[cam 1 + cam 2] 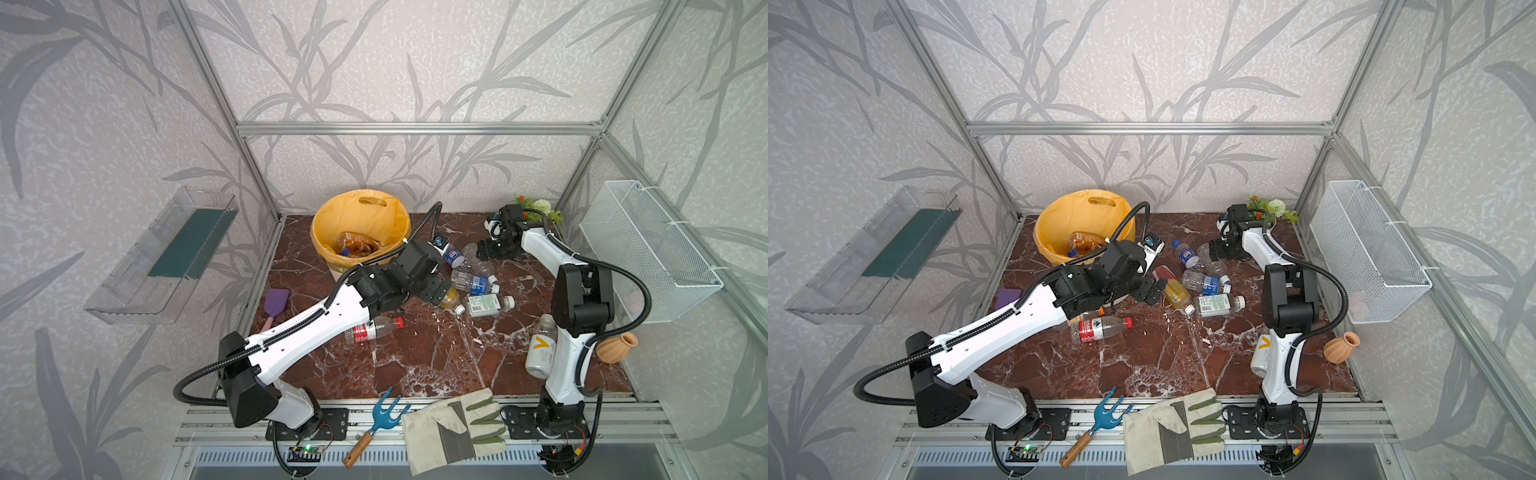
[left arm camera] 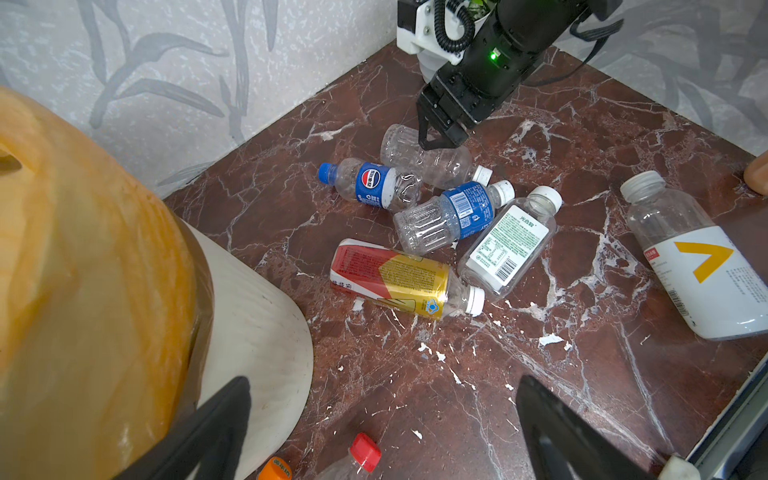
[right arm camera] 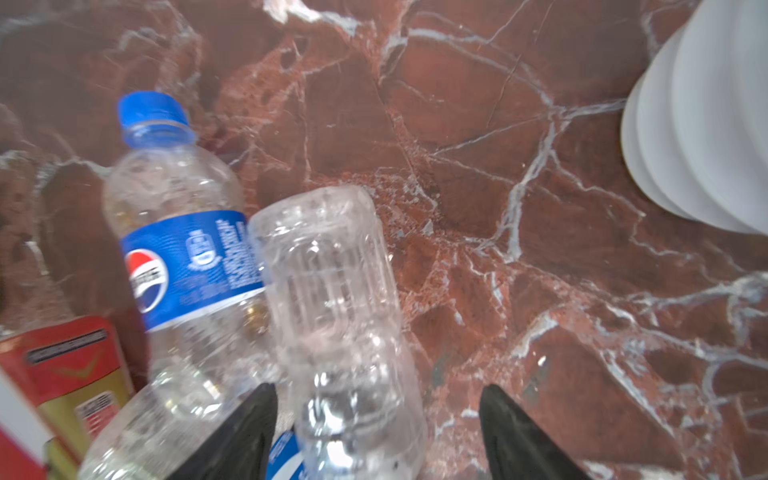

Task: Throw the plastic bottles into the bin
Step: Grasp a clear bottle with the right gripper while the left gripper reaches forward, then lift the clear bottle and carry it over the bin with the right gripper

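1. On the red marble table (image 1: 415, 361), the bin (image 1: 328, 226), a cream pail lined with an orange-yellow bag, stood at the far edge, left of the middle. Amber-tinted bottles in the bin (image 1: 357, 247) lay at its bottom.
2. Just right of the bin, five plastic bottles lay on their sides in a loose cluster: a clear unlabelled bottle (image 2: 424, 156), a Pepsi bottle (image 2: 370, 185), a blue-labelled bottle (image 2: 451, 216), a green-and-white-labelled bottle (image 2: 507, 245) and a red-and-yellow bottle (image 2: 390, 278).
3. A red-capped bottle (image 1: 374, 330) lay apart, nearer the front and partly under the left arm. A white bottle with a yellow V mark (image 2: 698, 266) lay beside the right arm.
4. The left jaws were spread wide with nothing between them, above the table between the bin and the red-and-yellow bottle.
5. The right jaws were low over the cluster, one on each side of the clear unlabelled bottle. They were spread, with a visible gap on one side, and were not yet pinching it.
6. A work glove (image 1: 453, 428) and a blue hand fork (image 1: 384, 411) lay along the front rail. A terracotta vase (image 1: 615, 347) lay at the right edge.
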You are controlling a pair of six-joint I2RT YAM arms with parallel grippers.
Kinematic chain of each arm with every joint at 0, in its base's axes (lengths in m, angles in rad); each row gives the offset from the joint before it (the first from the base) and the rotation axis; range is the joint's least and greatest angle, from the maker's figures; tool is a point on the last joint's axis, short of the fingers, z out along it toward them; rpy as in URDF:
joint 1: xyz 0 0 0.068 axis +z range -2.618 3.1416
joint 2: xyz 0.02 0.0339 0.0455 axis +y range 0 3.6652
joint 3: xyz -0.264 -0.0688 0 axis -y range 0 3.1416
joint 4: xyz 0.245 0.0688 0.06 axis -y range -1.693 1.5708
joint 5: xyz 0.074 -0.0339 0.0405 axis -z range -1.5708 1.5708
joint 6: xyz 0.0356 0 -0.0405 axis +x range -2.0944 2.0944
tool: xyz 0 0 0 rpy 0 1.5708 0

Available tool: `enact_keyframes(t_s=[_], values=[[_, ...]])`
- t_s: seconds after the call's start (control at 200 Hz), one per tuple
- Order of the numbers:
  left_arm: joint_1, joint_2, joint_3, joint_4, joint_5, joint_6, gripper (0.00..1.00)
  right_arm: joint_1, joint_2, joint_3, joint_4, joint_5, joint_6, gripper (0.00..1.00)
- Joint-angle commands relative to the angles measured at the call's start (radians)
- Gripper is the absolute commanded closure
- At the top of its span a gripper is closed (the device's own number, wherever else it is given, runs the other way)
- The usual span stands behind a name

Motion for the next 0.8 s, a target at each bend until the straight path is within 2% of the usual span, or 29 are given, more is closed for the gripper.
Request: enact_keyframes(t_s=[0.0, 0.36, 0.55, 0.66, 0.795], values=[[-0.002, 0.006, 0.029, -0.019, -0.022, -0.013, 0.01, 0.003, 0.045, 0.053, -0.068, 0.024, -0.043, 0.24], [-0.001, 0.018, 0.049, -0.041, -0.035, -0.016, 0.01, 0.027, 0.166, 0.121, -0.053, -0.006, -0.031, 0.22], [-0.001, 0.003, 0.037, -0.041, -0.059, -0.013, 0.01, 0.026, 0.177, 0.126, -0.054, -0.005, -0.026, 0.25], [0.0, -0.008, 0.034, -0.037, -0.068, -0.014, 0.01, 0.018, 0.16, 0.121, -0.059, -0.013, -0.011, 0.33], [-0.001, -0.029, 0.015, -0.015, -0.075, -0.017, 0.01, 0.014, 0.065, 0.054, 0.005, -0.022, 0.014, 0.34]])
